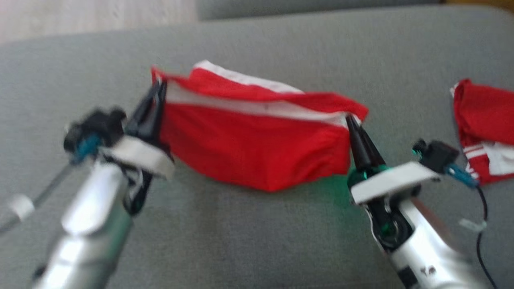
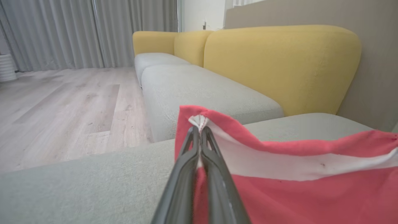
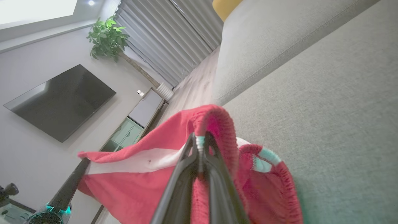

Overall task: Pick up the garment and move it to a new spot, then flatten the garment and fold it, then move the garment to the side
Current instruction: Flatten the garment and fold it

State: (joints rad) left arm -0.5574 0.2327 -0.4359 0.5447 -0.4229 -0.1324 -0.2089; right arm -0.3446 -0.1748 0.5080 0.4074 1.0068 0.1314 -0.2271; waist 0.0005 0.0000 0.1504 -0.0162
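Note:
A red garment (image 1: 257, 148) with a white band hangs stretched between my two grippers above the grey cushion (image 1: 257, 241). Its lower fold hangs free above the cushion. My left gripper (image 1: 158, 90) is shut on the garment's left upper corner; the left wrist view has its fingers (image 2: 199, 137) pinching the red and white cloth (image 2: 295, 186). My right gripper (image 1: 350, 118) is shut on the right upper corner. The right wrist view shows the red hem (image 3: 214, 124) looped over its fingertips (image 3: 199, 143), and my left gripper's dark fingers (image 3: 67, 189) at the lower left.
A second red and white garment (image 1: 486, 132) lies on the cushion at the right edge. Pale wood floor (image 1: 88, 16) shows beyond the cushion's far left edge. Yellow backrests (image 2: 279, 65) stand along the sofa. A black cable (image 1: 482, 224) trails beside my right arm.

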